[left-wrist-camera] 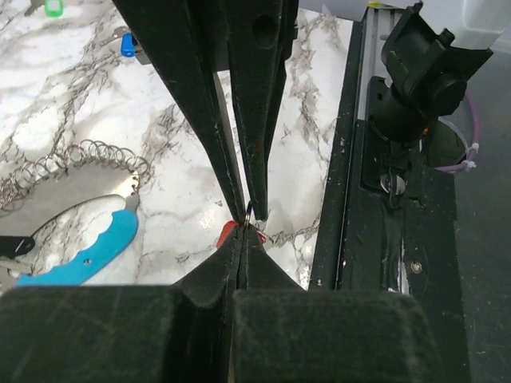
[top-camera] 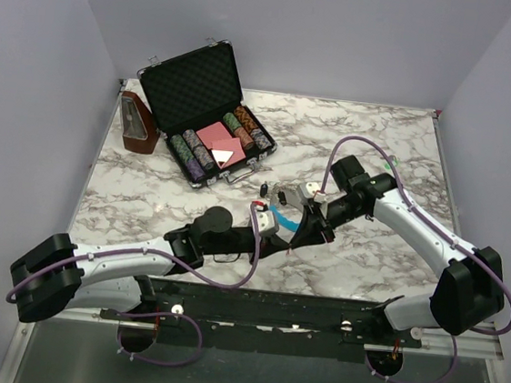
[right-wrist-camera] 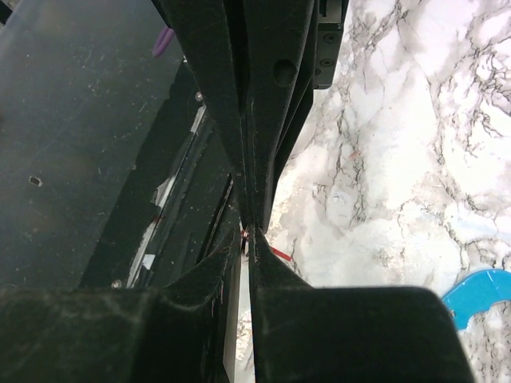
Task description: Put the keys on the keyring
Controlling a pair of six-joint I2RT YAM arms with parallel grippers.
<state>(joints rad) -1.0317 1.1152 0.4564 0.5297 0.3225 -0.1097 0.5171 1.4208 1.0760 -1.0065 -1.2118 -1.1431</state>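
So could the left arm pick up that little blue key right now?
Probably not yet. The left gripper is shut, seemingly pinching the red key, so it is occupied. The blue key lies uncovered on the marble table beyond the keyring, with the right arm in the way.

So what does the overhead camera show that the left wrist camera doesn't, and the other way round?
Only overhead: the open case of poker chips and a brown wooden object beside it. Only the left wrist: a close look at the left gripper shut on the red key, and the keyring's silver coils. Both: the marble table and the keyring's blue curved section.
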